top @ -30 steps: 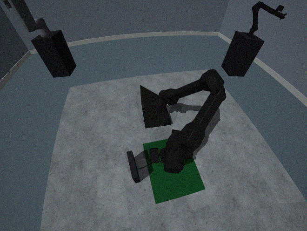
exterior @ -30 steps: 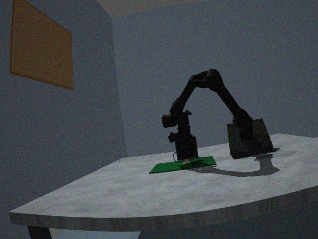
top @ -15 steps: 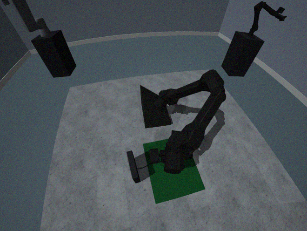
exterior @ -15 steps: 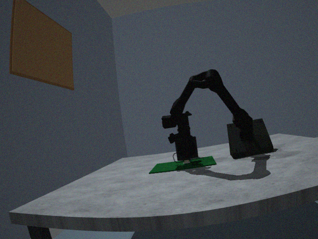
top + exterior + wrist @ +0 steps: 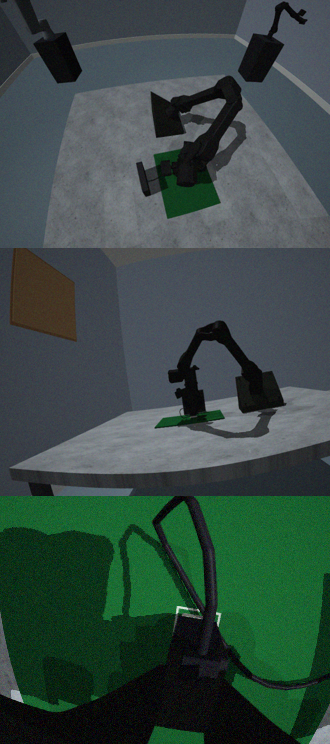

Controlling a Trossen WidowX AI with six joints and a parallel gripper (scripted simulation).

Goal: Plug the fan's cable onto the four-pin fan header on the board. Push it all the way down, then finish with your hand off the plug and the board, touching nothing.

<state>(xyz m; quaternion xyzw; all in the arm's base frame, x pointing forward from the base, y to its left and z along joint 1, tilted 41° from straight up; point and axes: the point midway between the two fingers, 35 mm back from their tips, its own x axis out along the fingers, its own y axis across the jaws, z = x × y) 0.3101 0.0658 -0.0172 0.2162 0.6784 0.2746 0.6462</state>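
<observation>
Plug pinched in my claw, down at the header.

The plug (image 5: 198, 648) sat low over the pale four-pin header (image 5: 188, 614) on the green board (image 5: 266, 535), its cable (image 5: 200, 542) looping up and away. My gripper (image 5: 188, 677) was clamped nearly shut on the plug, pointing straight down above the grey table (image 5: 133, 450).

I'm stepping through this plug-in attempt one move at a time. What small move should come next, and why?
Probably a short push straight down. The gripper is shut on the plug, which sits right over the white-edged header on the green board, its rim showing past the plug's far edge. Whether it is fully seated cannot be told, so press before letting go.
</observation>
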